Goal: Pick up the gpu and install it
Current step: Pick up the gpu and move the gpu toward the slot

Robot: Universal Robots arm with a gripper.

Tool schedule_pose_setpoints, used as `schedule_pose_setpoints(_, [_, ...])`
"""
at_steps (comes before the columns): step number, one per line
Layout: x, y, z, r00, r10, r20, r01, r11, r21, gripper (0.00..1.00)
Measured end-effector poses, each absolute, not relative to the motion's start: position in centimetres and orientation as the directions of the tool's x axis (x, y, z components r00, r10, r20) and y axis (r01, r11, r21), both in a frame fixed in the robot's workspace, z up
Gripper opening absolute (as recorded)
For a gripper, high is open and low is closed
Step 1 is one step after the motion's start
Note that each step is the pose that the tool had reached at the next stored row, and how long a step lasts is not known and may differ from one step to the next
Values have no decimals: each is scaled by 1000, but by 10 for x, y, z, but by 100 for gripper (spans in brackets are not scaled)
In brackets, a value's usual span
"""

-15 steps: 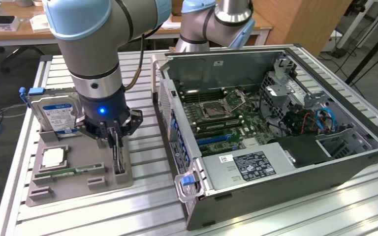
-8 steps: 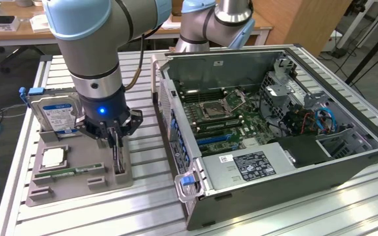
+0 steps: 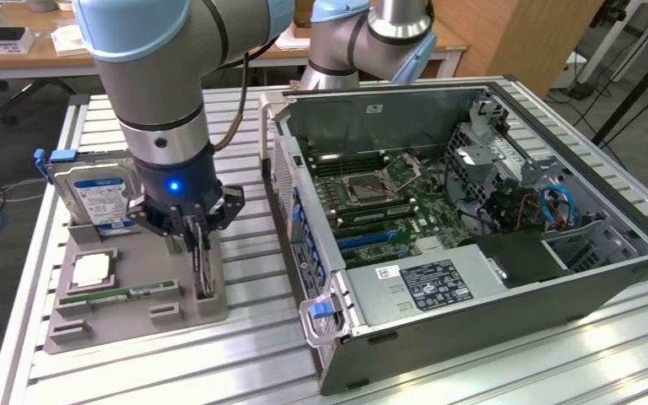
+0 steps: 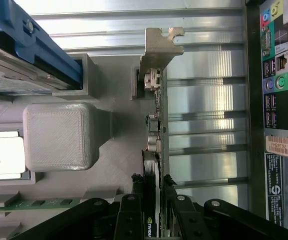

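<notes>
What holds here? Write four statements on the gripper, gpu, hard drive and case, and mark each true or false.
1. The gripper is closed on the gpu. True.
2. The gpu is installed in the computer case. False: it stands on edge in the grey holder beside the case.
3. The hard drive stands upright in the grey holder. True.
4. The computer case has its side panel on. False: it lies open, with the board inside in plain sight.
</notes>
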State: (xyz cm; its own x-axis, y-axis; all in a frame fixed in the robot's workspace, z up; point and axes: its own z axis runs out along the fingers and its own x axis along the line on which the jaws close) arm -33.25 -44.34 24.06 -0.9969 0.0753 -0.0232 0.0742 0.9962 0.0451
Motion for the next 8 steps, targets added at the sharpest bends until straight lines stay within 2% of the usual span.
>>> schedule_pose_setpoints(8, [-332, -443, 246, -997, 75, -23, 74, 996, 45, 26])
